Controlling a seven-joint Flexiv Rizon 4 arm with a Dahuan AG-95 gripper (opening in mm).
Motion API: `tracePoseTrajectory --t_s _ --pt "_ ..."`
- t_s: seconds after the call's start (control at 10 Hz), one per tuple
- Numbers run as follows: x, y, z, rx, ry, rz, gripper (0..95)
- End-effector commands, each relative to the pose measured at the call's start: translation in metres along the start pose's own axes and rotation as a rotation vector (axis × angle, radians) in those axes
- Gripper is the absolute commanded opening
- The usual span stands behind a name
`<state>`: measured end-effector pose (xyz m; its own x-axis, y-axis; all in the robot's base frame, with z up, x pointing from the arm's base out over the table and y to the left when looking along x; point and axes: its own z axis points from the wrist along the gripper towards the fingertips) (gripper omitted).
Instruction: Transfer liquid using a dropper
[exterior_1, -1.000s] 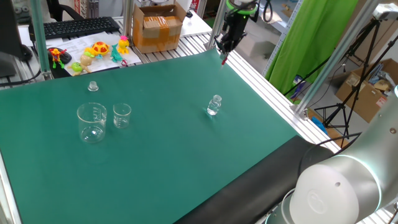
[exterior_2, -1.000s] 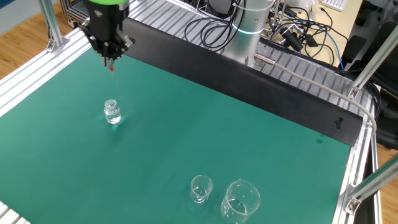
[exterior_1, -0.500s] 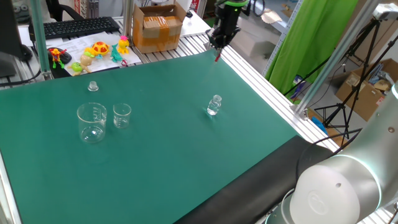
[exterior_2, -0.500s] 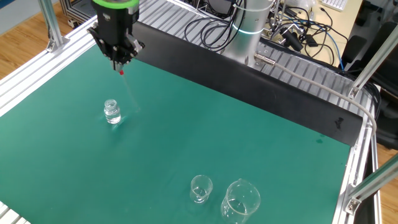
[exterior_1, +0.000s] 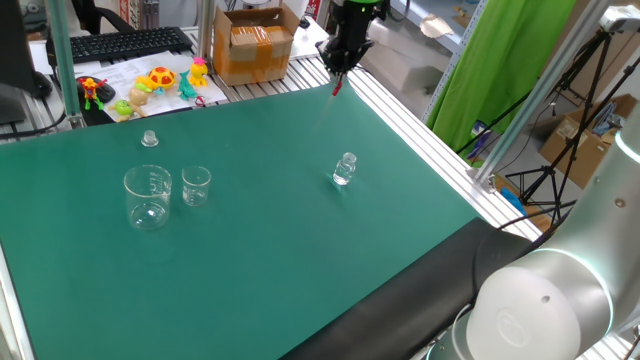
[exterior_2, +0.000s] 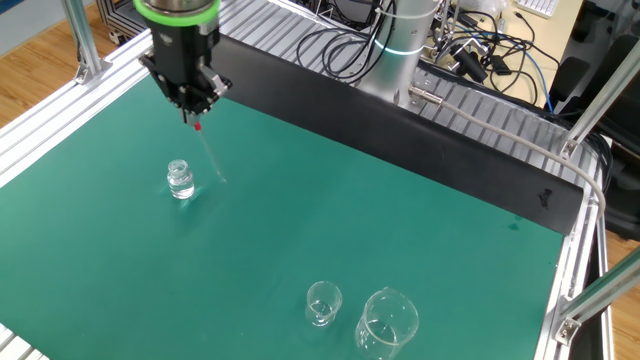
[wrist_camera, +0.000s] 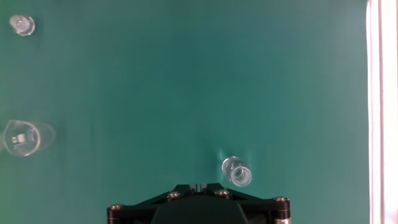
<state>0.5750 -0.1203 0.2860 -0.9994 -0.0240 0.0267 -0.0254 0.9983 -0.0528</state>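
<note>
While hand (exterior_2: 193, 98) grips dropper (exterior_2: 206, 150), bottle (exterior_2: 180, 180) beside

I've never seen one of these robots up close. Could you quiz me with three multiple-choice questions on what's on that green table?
1. Where is the dropper?
A) lying on the mat
B) pinched in the gripper, above the mat
C) on the floor

2. How many beakers stand on the mat?
A) one
B) four
C) two

3. The small bottle is:
A) upright
B) tipped over
C) lifted in the air

Answers: 1B, its red bulb sits just below the gripper; 2C, a large beaker beside a small beaker; 3A, it stands alone on the mat.
</note>
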Motion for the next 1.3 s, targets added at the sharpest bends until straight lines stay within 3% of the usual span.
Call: tracePoseTrajectory --t_s 0.1,0.3,0.9,1.0,1.1,1.3 --pt "0.0027 0.0 0.001 0.01 0.004 0.0 0.0" --pt "0.0027 0.0 0.001 -0.005 0.0 -0.012 0.0" --pt "0.0027 0.0 0.001 -0.059 0.012 -0.219 0.0" --pt "0.0027 0.0 0.001 -0.099 0.012 -0.222 0.0" --pt "0.0027 0.0 0.001 -0.11 0.015 -0.223 0.0" --pt "0.0024 -0.0001 0.001 -0.107 0.014 -0.221 0.0"
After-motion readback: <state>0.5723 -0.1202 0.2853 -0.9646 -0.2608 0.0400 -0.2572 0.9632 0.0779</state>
